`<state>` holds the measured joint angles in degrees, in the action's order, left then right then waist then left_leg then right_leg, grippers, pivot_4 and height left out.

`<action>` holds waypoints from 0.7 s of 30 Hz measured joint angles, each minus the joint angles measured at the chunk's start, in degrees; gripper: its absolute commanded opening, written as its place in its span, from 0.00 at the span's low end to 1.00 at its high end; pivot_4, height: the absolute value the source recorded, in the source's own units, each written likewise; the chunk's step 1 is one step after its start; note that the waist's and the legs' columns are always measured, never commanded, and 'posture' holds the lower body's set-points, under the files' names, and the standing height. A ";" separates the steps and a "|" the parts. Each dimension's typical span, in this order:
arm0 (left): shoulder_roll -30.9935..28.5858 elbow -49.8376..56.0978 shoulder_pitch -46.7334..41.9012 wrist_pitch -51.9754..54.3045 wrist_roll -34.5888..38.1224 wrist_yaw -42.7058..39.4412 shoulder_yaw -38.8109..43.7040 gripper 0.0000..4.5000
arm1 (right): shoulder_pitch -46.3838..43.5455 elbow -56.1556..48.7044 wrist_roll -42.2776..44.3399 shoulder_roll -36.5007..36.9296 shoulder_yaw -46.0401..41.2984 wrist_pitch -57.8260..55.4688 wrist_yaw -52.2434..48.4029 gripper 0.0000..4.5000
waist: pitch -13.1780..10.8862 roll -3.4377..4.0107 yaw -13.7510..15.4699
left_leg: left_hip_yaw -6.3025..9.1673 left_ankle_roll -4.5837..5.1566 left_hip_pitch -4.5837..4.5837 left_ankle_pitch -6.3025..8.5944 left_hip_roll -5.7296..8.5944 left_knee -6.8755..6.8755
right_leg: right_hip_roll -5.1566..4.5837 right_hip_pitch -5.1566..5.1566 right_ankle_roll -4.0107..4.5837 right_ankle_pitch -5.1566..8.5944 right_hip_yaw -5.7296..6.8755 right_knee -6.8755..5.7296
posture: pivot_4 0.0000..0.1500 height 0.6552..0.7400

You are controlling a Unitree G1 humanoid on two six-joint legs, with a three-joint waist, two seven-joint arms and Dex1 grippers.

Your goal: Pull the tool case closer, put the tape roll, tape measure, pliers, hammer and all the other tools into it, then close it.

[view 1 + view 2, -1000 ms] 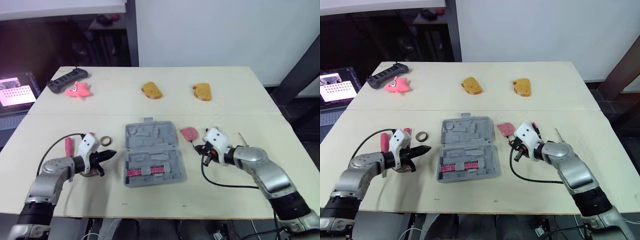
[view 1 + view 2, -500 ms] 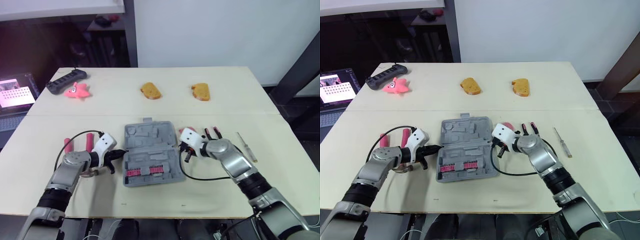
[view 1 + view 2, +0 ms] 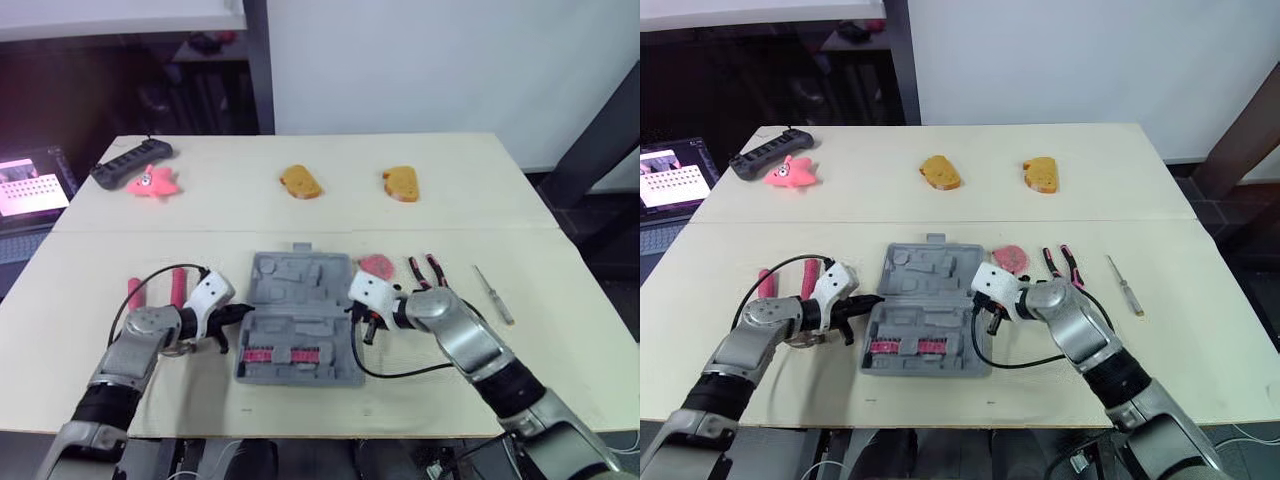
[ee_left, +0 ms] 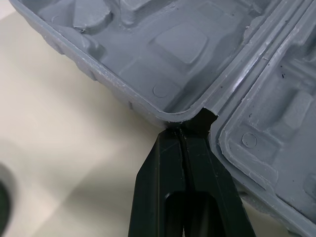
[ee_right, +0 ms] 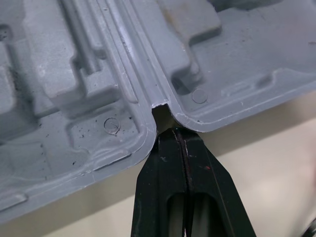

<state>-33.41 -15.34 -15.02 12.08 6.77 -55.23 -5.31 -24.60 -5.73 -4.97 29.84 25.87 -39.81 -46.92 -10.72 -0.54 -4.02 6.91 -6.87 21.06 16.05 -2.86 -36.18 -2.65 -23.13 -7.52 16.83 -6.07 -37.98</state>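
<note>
- Looking down from the head camera, I see the open tool case point(image 3: 292, 275) lying flat on the table point(image 3: 300, 212). It sits between my left pincer point(image 3: 238, 312) and right pincer point(image 3: 358, 311), and each one touches an end of the hinge line.
- Just beyond the right pincer, outside the case, lie the pink tape measure point(image 3: 378, 266) and the pliers point(image 3: 428, 268).
- From the left wrist, my fingers point(image 4: 165, 170) are pressed together with nothing between them. Their tips are wedged into the hinge notch point(image 4: 203, 117) where the two halves meet.
- From the right wrist it is the same. The fingers point(image 5: 160, 170) are closed on nothing, tips butted against the opposite notch point(image 5: 160, 111).
- I judge the case to be a light, stiff moulded shell that should slide easily on this smooth table.
- The hinge ends look like the firmest places to bear on, while the thin rims would likely flex. If one pincer leads the other, the case could skew.
</note>
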 measured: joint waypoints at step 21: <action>-7.07 23.72 21.24 8.94 5.70 -1.78 1.80 0.00 | 15.47 -27.20 2.07 5.94 3.06 -18.17 2.42 0.01 | 0.08 -0.10 0.07 | -0.01 0.02 0.00 0.02 -0.01 0.07 | 0.00 0.00 0.04 0.07 -0.01 0.12 | 1.00 1.00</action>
<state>-40.48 8.38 6.22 21.03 12.47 -57.01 -3.51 -9.13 -32.93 -2.89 35.78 28.93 -57.98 -44.50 -10.64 -0.64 -3.95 6.91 -6.85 21.06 16.07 -2.88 -36.11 -2.66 -23.13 -7.48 16.90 -6.08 -37.86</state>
